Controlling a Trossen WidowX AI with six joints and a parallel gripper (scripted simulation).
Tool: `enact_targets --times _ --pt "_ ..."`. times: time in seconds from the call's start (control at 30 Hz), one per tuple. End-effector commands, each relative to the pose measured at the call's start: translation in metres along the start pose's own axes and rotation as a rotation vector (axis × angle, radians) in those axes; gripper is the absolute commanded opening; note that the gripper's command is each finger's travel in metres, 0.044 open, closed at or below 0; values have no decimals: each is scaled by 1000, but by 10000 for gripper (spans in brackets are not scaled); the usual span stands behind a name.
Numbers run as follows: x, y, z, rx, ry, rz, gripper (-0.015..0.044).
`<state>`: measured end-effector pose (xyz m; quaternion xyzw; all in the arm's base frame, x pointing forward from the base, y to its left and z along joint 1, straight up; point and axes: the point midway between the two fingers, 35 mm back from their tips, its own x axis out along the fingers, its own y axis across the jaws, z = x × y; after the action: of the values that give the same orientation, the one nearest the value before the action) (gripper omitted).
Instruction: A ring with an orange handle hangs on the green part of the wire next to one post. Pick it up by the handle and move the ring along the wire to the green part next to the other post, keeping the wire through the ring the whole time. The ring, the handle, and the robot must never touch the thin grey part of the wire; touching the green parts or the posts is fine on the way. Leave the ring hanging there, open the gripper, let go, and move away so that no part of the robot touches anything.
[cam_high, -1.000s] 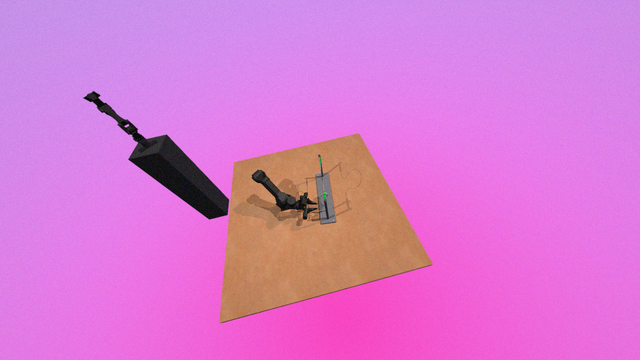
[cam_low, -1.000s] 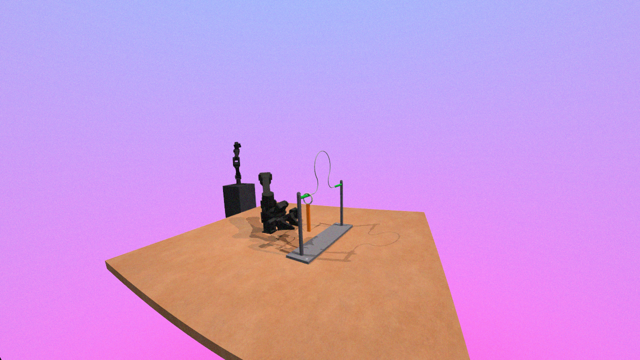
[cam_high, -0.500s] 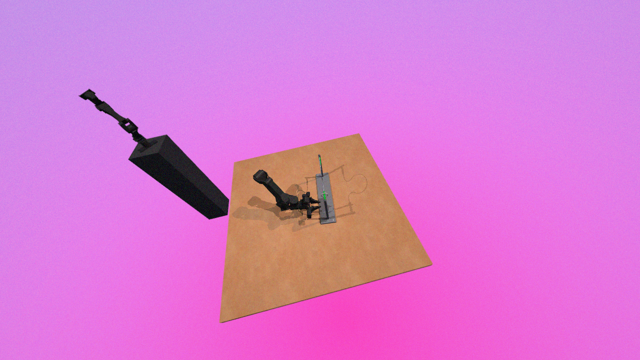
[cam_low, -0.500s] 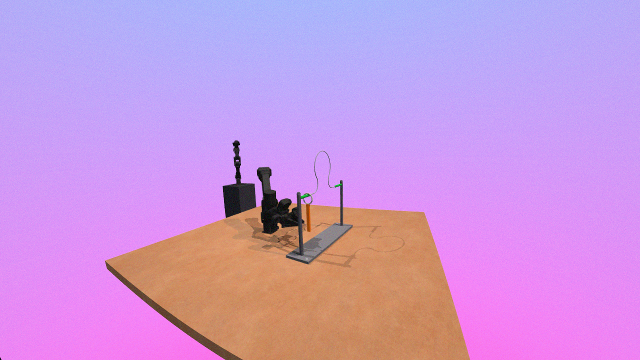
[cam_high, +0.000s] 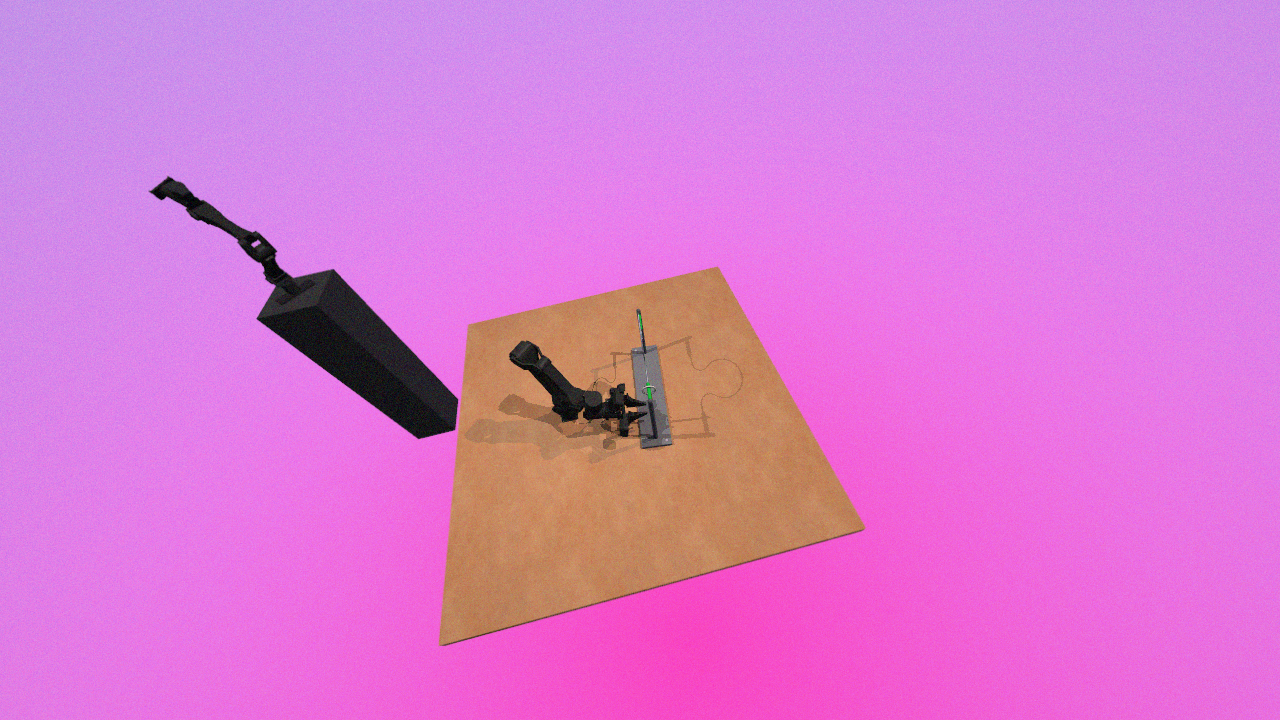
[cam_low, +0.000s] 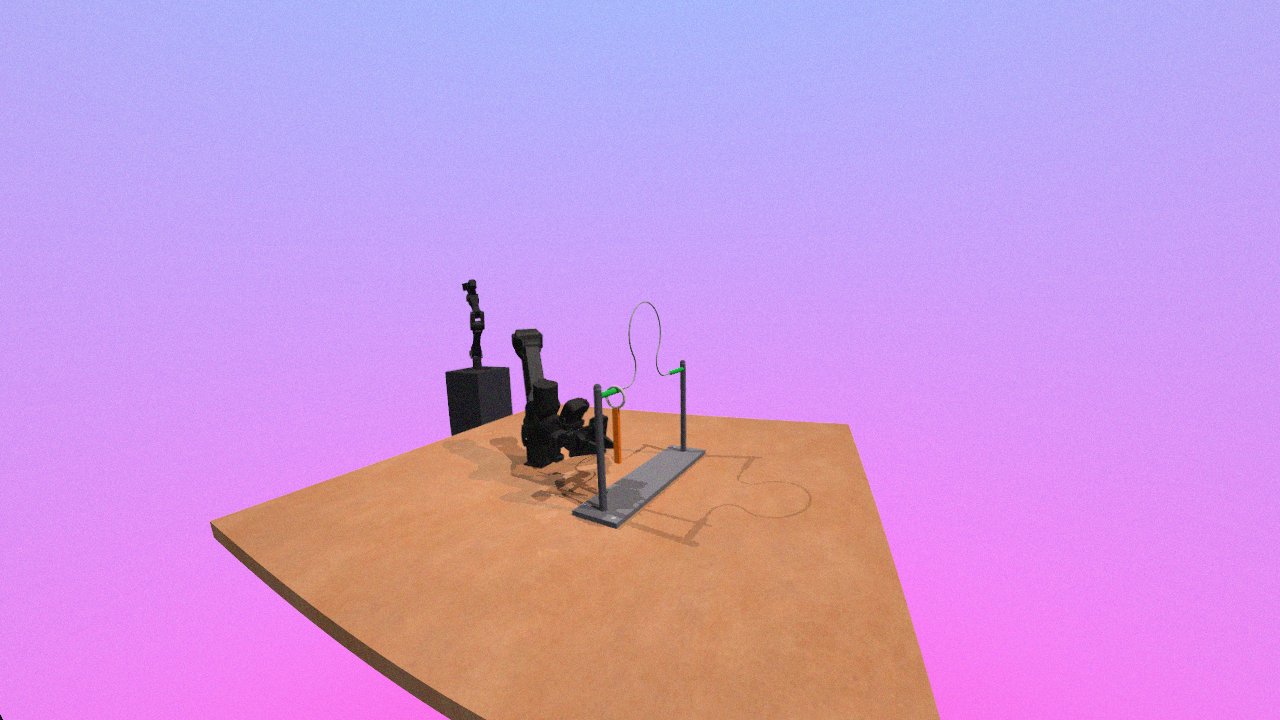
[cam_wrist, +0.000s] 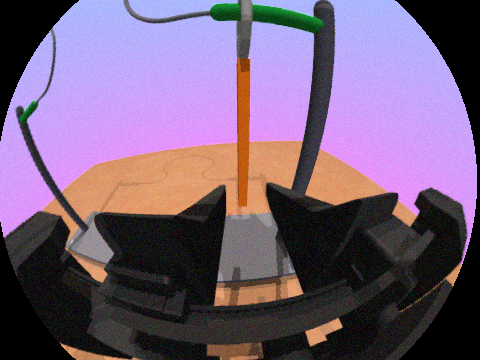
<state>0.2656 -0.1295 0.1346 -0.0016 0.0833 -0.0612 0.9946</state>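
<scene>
The ring (cam_low: 624, 397) (cam_wrist: 244, 37) hangs around the green part (cam_low: 607, 394) (cam_wrist: 290, 21) beside the near post (cam_high: 652, 420) (cam_low: 600, 456) (cam_wrist: 323, 75). Its orange handle (cam_low: 616, 436) (cam_wrist: 243, 125) points straight down. My gripper (cam_high: 643, 409) (cam_wrist: 246, 188) is partly open and empty, low down on the arm's side of the wire. In the wrist view the handle lines up with the gap between the fingertips, seemingly just ahead of them; its exact depth is hard to tell. The other green part (cam_low: 675, 370) (cam_wrist: 29, 111) meets the far post (cam_low: 682, 411) (cam_wrist: 42, 162).
The thin grey wire (cam_low: 645, 302) (cam_wrist: 160, 21) rises in a tall loop between the posts. Both posts stand on a grey baseplate (cam_low: 662, 472) (cam_wrist: 250, 250) on the wooden table top (cam_high: 716, 501) (cam_low: 537, 608). A second arm stands on a black pedestal (cam_high: 358, 349) (cam_low: 478, 398) beyond the table.
</scene>
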Motion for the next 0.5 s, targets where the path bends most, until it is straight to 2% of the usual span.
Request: enact_targets --times 0.0,0.47 --pt "7 -1 2 4 -2 -3 160" --pt "27 -1 2 4 -4 -3 160"
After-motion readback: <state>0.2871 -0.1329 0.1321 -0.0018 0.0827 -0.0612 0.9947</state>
